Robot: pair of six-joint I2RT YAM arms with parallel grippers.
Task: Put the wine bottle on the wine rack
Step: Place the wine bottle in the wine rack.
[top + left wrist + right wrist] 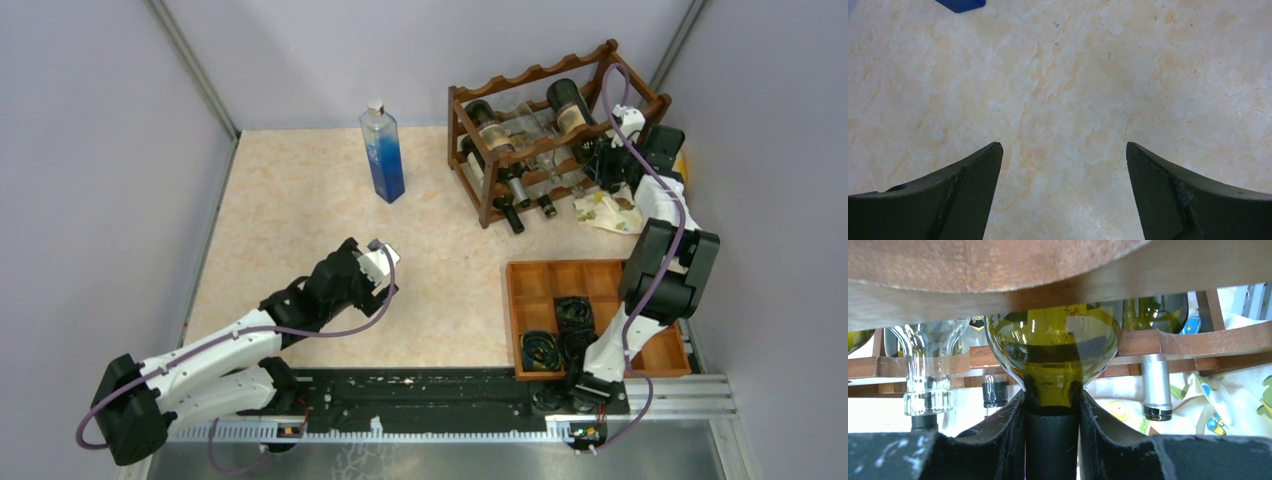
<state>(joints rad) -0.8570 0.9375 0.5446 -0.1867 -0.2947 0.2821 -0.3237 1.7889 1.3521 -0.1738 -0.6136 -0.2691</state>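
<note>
While the right gripper (1052, 407) clamps the green wine bottle (1053, 340) by its neck, the body lies between the wine rack (1178, 342) rails, far right. It's glass: heavy, stiff, slick, breakable, so the neck's the best hold. Left gripper (1063, 150) is wide open, holding nothing, near left.

Glass wine bottle (1053, 350) looks glossy, wooden wine rack (1178, 342) matt.

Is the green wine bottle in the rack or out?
In: the green wine bottle lies between rails of the wine rack, neck out, with the right gripper shut on its neck.
</note>
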